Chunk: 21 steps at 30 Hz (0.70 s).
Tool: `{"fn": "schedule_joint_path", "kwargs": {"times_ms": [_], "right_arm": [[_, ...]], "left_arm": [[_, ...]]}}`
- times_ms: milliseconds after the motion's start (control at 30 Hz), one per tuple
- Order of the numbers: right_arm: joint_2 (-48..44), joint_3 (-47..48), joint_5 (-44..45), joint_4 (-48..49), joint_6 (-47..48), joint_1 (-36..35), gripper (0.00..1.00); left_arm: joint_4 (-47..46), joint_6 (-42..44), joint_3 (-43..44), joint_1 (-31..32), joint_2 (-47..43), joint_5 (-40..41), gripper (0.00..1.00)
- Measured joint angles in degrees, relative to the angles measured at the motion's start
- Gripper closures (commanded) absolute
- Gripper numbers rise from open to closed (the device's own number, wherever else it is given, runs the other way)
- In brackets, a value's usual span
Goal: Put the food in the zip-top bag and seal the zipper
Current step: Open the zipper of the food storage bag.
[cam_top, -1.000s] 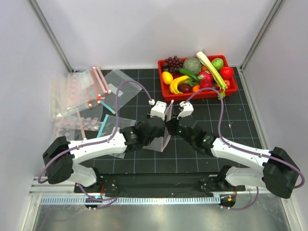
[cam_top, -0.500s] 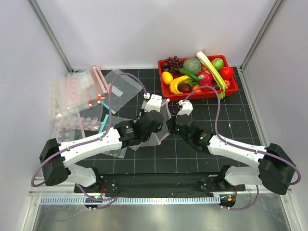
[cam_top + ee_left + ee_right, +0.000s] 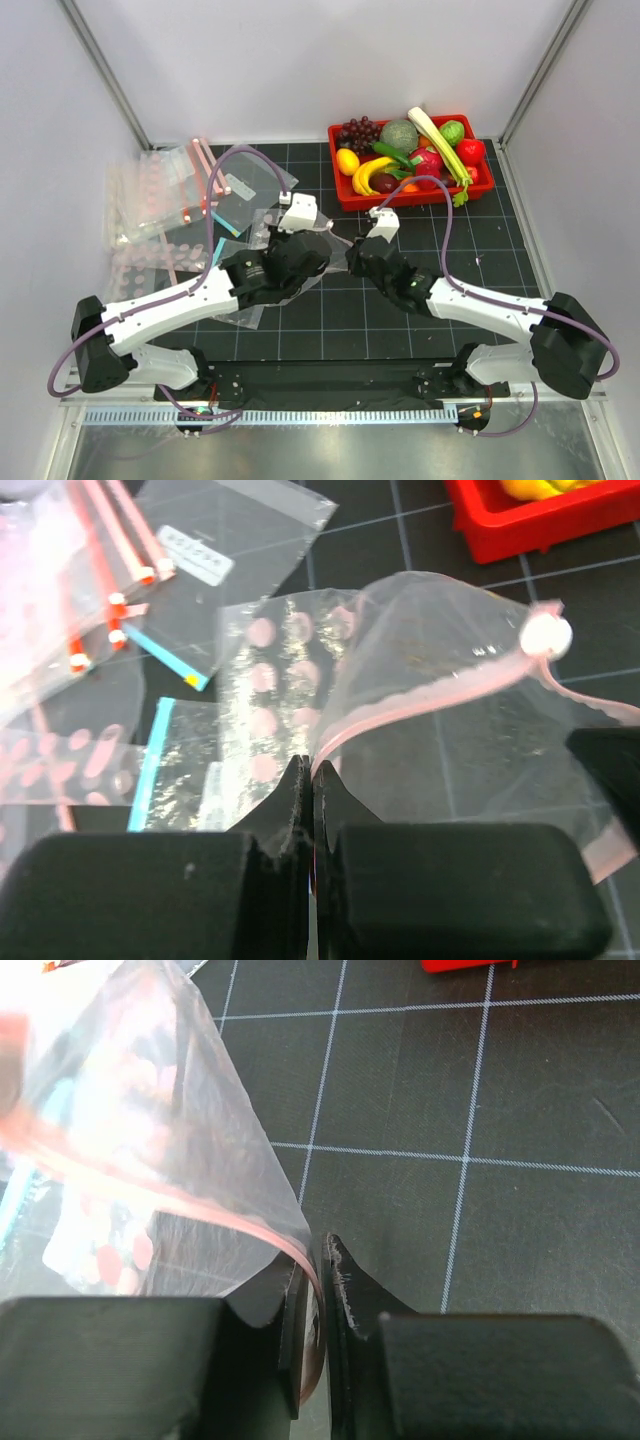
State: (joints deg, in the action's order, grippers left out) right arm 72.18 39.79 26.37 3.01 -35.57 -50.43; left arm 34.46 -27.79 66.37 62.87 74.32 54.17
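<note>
Clear, soft film forms the zip-top bag, held up between both arms over the black gridded mat, just near of the red tray. The left gripper is pressed together on one end of the pink, wavy zipper. The right gripper pinches the other end, its jaws almost touching. The plastic is glossy and creased. The celery, lemon and apple lie in the tray.

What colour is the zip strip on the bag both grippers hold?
Pale pink; the zipper of the zip-top bag shows best in the left wrist view.
</note>
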Motion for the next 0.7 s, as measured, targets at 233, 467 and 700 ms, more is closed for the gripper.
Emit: {"fn": "schedule_joint_path", "kwargs": {"times_ms": [233,467,700], "right_arm": [[0.9,1.3,0.0,-0.5,-1.0,0.5,0.81],[1.5,2.0,-1.2,-0.7,-0.5,0.9,0.49],[1.4,1.9,-5.3,0.5,1.6,1.1,0.38]], "left_arm": [[4.2,-0.1,1.8,0.0,0.0,4.8,1.0],[6.6,1.4,3.8,0.0,0.1,4.9,1.0],[5.6,3.0,8.3,-1.1,5.0,3.0,1.0]]}}
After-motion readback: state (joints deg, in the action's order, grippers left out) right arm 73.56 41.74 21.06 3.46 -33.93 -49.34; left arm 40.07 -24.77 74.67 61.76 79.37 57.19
